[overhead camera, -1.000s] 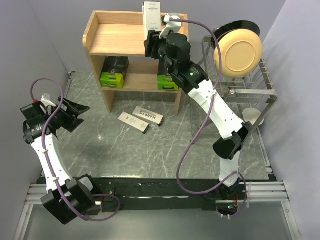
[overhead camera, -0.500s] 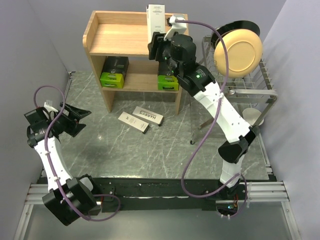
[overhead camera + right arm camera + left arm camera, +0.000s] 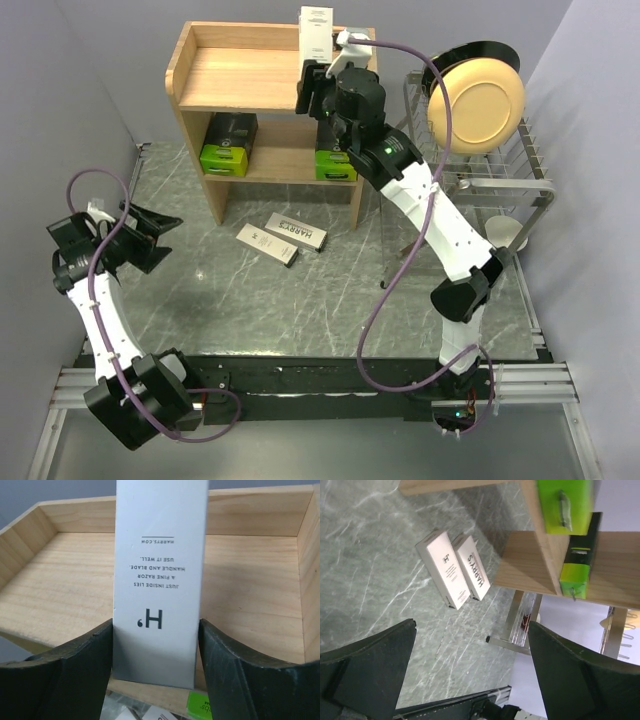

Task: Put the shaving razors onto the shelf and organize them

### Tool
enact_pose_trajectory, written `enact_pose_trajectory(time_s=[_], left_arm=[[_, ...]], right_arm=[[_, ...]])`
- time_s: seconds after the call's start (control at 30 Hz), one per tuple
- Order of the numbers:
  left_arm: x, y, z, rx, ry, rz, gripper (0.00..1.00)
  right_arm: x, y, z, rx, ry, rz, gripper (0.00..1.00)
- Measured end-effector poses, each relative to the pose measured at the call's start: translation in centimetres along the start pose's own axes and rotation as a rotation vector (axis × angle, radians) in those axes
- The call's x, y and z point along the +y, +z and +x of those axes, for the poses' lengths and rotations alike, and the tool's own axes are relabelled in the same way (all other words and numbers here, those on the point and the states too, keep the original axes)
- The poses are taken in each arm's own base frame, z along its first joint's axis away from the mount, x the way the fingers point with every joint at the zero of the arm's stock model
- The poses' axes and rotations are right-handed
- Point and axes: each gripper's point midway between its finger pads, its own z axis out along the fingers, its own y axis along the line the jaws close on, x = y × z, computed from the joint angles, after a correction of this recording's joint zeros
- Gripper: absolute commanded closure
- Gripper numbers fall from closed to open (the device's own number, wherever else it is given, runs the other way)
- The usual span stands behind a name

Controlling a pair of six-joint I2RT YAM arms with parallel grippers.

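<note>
My right gripper (image 3: 314,82) is opening around a slim white razor box (image 3: 316,32), upright over the right end of the wooden shelf's top tier (image 3: 235,75). In the right wrist view the box (image 3: 160,570) sits between my fingers above the rimmed top (image 3: 60,585). Two more white boxes (image 3: 283,236) lie flat on the table in front of the shelf, also in the left wrist view (image 3: 454,567). Two black-and-green packs (image 3: 227,143) (image 3: 335,160) stand on the lower tier. My left gripper (image 3: 150,232) is open and empty at the far left.
A wire dish rack (image 3: 490,170) with a tan plate (image 3: 478,105) stands right of the shelf, with a white cup (image 3: 503,232) by its front. Grey walls close in on the left and right.
My right gripper has carried the white box a little right over the shelf top. The left arm has shifted slightly.
</note>
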Motion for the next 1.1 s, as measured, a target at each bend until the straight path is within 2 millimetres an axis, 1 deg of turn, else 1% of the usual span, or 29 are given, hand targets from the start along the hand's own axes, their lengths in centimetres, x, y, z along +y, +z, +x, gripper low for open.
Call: enact_pose_trajectory(time_s=[0.03, 0.07, 0.13, 0.2, 0.3, 0.33, 0.37, 0.4, 0.47, 0.5, 0.53, 0.57, 0.6, 0.63, 0.67, 0.7, 0.77, 0.83, 0.9, 0.97, 1.03, 1.1], left_arm=[[-0.6, -0.3, -0.3, -0.007, 0.019, 0.006, 0.0], [-1.7, -0.8, -1.0, -0.02, 0.05, 0.016, 0.0], [-4.2, -1.7, -2.3, -0.054, 0.124, 0.043, 0.01], [-7.2, -2.9, -3.8, -0.101, 0.206, 0.078, 0.0], [-12.0, -4.9, -5.8, -0.168, 0.323, 0.142, 0.01], [-13.5, -5.5, -6.2, -0.178, 0.354, 0.166, 0.03], [-15.5, -6.1, -6.8, -0.191, 0.397, 0.201, 0.07], [-17.0, -6.5, -7.3, -0.2, 0.437, 0.229, 0.17], [-21.2, -7.1, -7.8, -0.207, 0.544, 0.313, 0.34], [-23.3, -7.1, -7.7, -0.203, 0.604, 0.363, 0.55], [-25.1, -7.1, -7.5, -0.201, 0.66, 0.408, 0.66], [-26.2, -7.1, -7.2, -0.194, 0.685, 0.439, 0.77], [-27.7, -6.8, -6.4, -0.178, 0.735, 0.486, 0.96], [-28.7, -6.6, -5.8, -0.167, 0.765, 0.519, 0.99], [-29.6, -6.1, -5.0, -0.149, 0.796, 0.553, 0.99], [-30.4, -5.8, -4.3, -0.131, 0.811, 0.58, 0.99], [-31.9, -4.4, -3.0, -0.092, 0.841, 0.623, 0.99], [-33.6, -2.8, -2.0, -0.072, 0.87, 0.653, 0.99], [-35.2, -0.7, -1.0, -0.06, 0.892, 0.67, 0.99], [-36.7, 1.9, -0.1, -0.062, 0.901, 0.665, 0.99], [-37.8, 4.4, 0.7, -0.081, 0.904, 0.642, 0.99], [-38.4, 7.1, 1.3, -0.101, 0.895, 0.602, 0.99]], right_arm=[[0.0, 0.2, 0.0, -0.004, -0.002, 0.005, 0.26], [-0.1, 0.4, 0.0, -0.009, -0.004, 0.01, 0.26], [-0.1, 0.5, -0.3, -0.018, -0.013, 0.011, 0.22], [0.0, 0.4, -0.9, -0.036, -0.018, 0.008, 0.2], [0.1, 0.2, -2.4, -0.078, -0.012, 0.0, 0.2], [0.1, 0.1, -2.7, -0.085, -0.011, -0.001, 0.2], [0.1, -0.1, -3.2, -0.095, -0.008, -0.002, 0.2], [0.2, -0.5, -3.6, -0.104, -0.006, -0.005, 0.2], [0.2, -1.2, -4.7, -0.124, -0.002, -0.006, 0.2], [0.2, -1.7, -5.4, -0.136, -0.003, -0.008, 0.2], [0.2, -2.2, -6.1, -0.152, -0.001, -0.013, 0.2], [0.1, -2.9, -6.9, -0.167, -0.002, -0.016, 0.2], [-0.1, -3.7, -7.7, -0.184, -0.003, -0.017, 0.2], [-0.4, -4.6, -8.5, -0.206, -0.001, -0.018, 0.2], [-0.8, -5.7, -9.3, -0.229, -0.008, -0.02, 0.21], [-1.3, -6.8, -9.7, -0.243, -0.021, -0.022, 0.21], [-2.3, -8.8, -10.5, -0.279, -0.037, -0.024, 0.22], [-3.4, -10.8, -10.8, -0.299, -0.054, -0.02, 0.22], [-4.0, -11.8, -10.7, -0.304, -0.058, -0.018, 0.21], [-4.5, -12.4, -9.7, -0.285, -0.073, -0.013, 0.21], [-5.0, -12.5, -7.5, -0.243, -0.109, -0.01, 0.21], [-5.7, -12.4, -4.9, -0.186, -0.158, -0.002, 0.21]])
